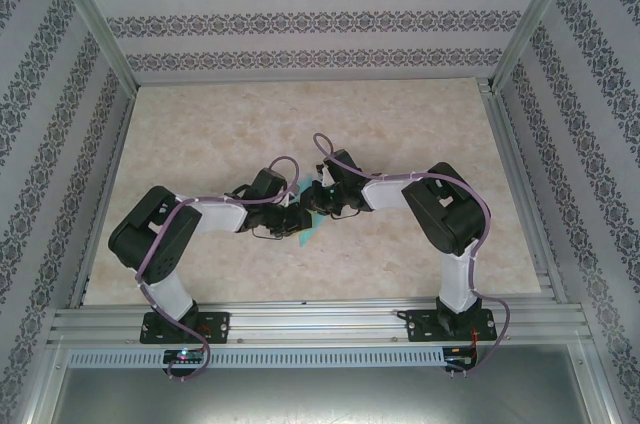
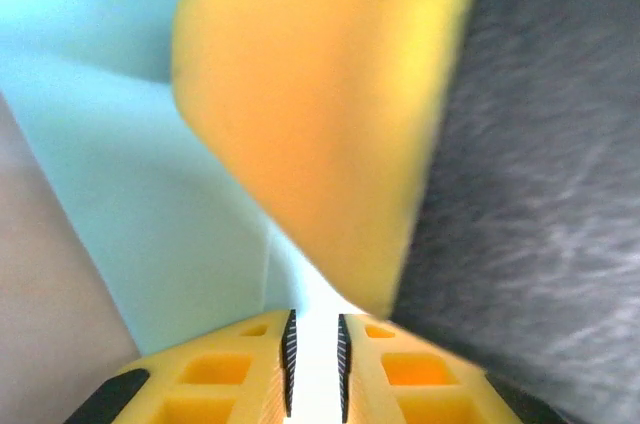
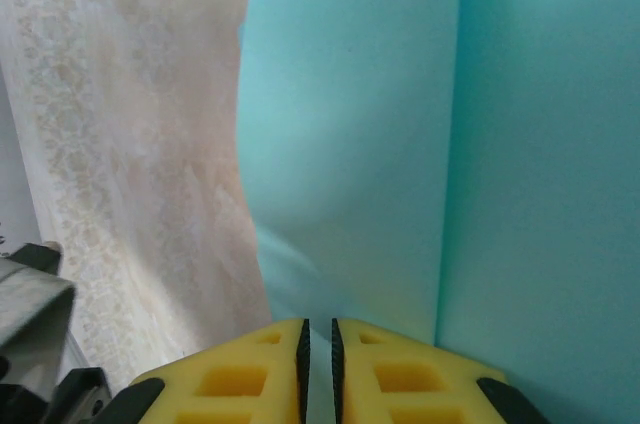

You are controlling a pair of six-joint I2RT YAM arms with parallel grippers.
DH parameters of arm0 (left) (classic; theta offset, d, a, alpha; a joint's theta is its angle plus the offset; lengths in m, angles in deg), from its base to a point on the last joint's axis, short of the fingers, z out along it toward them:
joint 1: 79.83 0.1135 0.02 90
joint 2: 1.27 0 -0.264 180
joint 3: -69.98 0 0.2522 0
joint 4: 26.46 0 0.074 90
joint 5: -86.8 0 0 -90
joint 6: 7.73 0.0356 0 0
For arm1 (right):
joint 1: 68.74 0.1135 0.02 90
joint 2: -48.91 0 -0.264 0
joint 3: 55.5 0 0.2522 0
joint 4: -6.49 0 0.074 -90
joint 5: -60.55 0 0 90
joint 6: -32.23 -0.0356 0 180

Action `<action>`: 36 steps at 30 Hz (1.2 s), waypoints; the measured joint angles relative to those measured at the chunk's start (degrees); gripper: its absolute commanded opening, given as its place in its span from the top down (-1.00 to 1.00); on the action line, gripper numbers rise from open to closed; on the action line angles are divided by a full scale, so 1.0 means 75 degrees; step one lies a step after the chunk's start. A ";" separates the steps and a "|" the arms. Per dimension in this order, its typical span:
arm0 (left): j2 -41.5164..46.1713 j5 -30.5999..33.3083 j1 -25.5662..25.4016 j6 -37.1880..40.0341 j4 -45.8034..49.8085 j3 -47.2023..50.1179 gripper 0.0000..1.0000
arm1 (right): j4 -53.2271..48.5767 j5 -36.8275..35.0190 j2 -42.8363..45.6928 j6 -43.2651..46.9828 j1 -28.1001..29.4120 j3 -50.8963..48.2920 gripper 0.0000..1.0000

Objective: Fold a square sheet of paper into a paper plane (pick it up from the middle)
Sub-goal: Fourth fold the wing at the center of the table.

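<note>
My right fingers (image 3: 250, 374) are clenched nearly together on the sheet of paper (image 3: 380, 144), whose turquoise edge runs down into the thin slit between the pads. My left fingers (image 2: 220, 374) stand a little wider. The paper reaches into that gap too, but I cannot tell whether they grip it or merely bracket it.

The table (image 1: 200, 124) is pale marbled stone. My left arm (image 1: 165, 234) and right arm (image 1: 450, 209) both bend inward over its middle, somewhat nearer the near edge than the far one. There my left gripper (image 1: 292, 219) and right gripper (image 1: 318, 206) meet almost nose to nose, with the sheet between them. From my right wrist I see one straight crease running up the paper. From my left wrist, one yellow right finger (image 2: 320, 124) looms close and blurred against the paper.
</note>
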 measured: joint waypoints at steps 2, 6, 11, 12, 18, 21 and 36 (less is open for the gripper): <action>-0.0012 -0.0108 0.0035 -0.0009 -0.0163 0.0067 0.52 | 0.0003 0.0000 -0.0006 0.0000 0.0000 0.0000 0.63; -0.0070 -0.0358 0.0047 -0.0006 -0.0393 0.0146 0.52 | 0.0006 0.0012 -0.0020 -0.0003 0.0000 0.0003 0.64; -0.0096 -0.0580 0.0082 0.0009 -0.0592 0.0254 0.52 | 0.0026 0.0061 -0.0035 0.0000 0.0000 0.0003 0.63; -0.0096 -0.0621 0.0087 0.0023 -0.0641 0.0283 0.52 | 0.0029 0.0061 -0.0035 0.0000 0.0000 0.0003 0.64; -0.0085 -0.0819 0.0099 0.0117 -0.0863 0.0449 0.54 | 0.0026 0.0061 -0.0044 -0.0003 0.0000 0.0003 0.64; -0.0061 -0.0924 0.0105 0.0204 -0.0892 0.0522 0.57 | 0.0023 0.0061 -0.0050 -0.0003 0.0000 0.0012 0.65; 0.0219 -0.1297 -0.0023 0.0938 -0.0090 0.0676 0.58 | 0.0020 0.0058 -0.0050 -0.0003 0.0000 0.0009 0.65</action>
